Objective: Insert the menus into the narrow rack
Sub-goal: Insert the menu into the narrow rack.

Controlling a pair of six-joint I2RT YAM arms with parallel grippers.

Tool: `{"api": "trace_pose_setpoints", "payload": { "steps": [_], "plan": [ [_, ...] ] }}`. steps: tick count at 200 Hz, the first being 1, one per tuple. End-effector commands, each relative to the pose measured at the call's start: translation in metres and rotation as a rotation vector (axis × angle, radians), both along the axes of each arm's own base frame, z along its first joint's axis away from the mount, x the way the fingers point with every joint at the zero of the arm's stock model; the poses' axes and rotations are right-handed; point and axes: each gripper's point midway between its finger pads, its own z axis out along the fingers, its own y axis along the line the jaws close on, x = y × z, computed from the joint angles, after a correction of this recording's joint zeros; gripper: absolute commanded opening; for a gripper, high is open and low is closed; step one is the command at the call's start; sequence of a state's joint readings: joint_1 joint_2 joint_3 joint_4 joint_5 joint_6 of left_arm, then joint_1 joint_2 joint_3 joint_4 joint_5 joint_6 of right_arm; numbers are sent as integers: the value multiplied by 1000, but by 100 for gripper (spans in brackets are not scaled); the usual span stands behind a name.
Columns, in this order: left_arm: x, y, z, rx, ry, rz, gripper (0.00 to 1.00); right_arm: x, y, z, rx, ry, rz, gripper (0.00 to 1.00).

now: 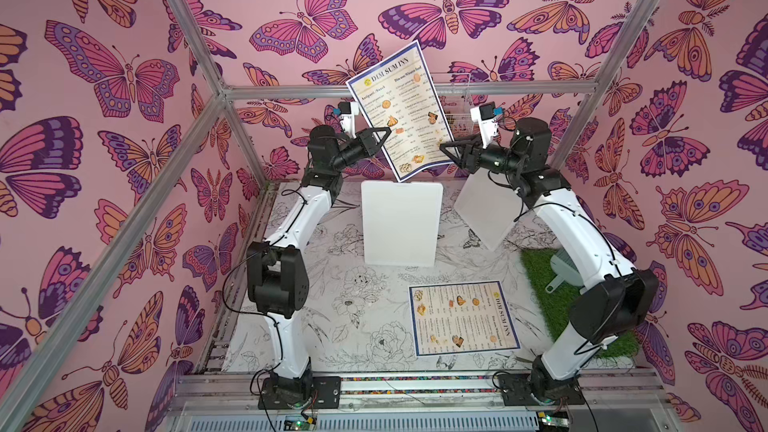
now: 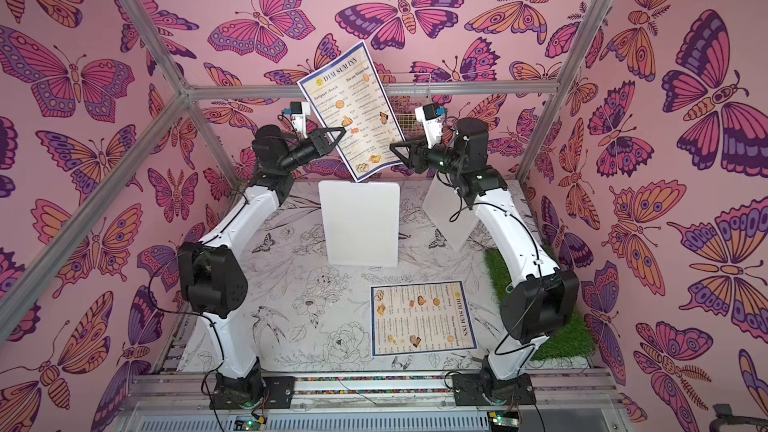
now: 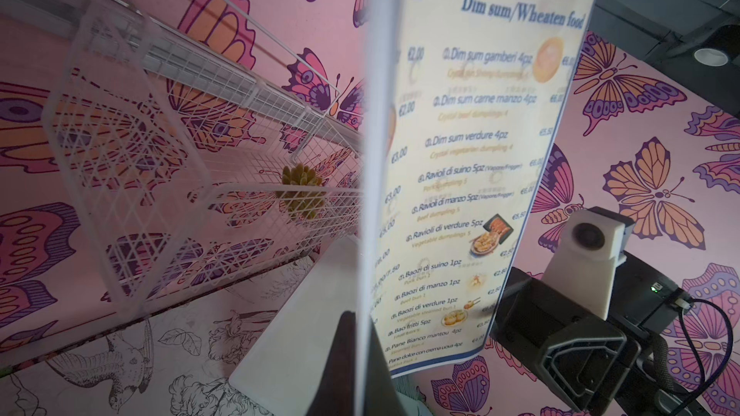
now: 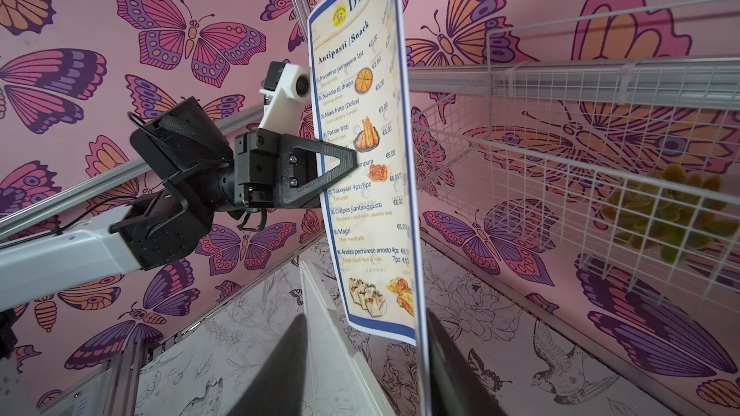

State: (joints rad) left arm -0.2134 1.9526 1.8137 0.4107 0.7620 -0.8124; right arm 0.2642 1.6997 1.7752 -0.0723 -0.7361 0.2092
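The left gripper is closed flat on the left long edge of the raised menu, about half-way up, and this is the only firm hold that I can see. The right gripper stands at 3 o'clock of the sheet with its jaws partly apart. In the right wrist view the free edge runs between the fingers, just beside one and apart from the other, so nothing is pinched there.

I judge the step in hand to be carrying this sheet to the white wire rack, which hangs on the back rail at 3 o'clock of the menu (a small green succulent sits behind its mesh). To do it well, the right jaws should first close on the free edge, because so thin a sheet bows easily. Then both arms should move as one, with the lower short edge leading into the narrow slot. Pushing the two edges together would probably buckle it.

The raised menu is upright in the air at 12 o'clock of the table, leaning toward 11 o'clock and slightly curved. It is cream with a blue border, headed "DIM SUM INN", with price lists and small food photos. The second menu lies flat at 5 o'clock, well apart from both grippers.
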Motion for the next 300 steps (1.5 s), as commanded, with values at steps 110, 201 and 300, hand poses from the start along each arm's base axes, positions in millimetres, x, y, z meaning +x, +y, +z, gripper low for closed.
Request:
{"api": "trace_pose_setpoints", "payload": {
  "steps": [110, 201, 300],
  "plan": [
    [-21, 5, 27, -1, -47, 23, 1, -11, 4, 9, 2, -15, 17, 47],
    [-16, 6, 17, 3, -26, 28, 1, -11, 7, 6, -5, -12, 24, 47],
    [-20, 4, 12, -4, -11, 34, 1, -11, 5, 7, -11, -20, 11, 47]
  ]
}}
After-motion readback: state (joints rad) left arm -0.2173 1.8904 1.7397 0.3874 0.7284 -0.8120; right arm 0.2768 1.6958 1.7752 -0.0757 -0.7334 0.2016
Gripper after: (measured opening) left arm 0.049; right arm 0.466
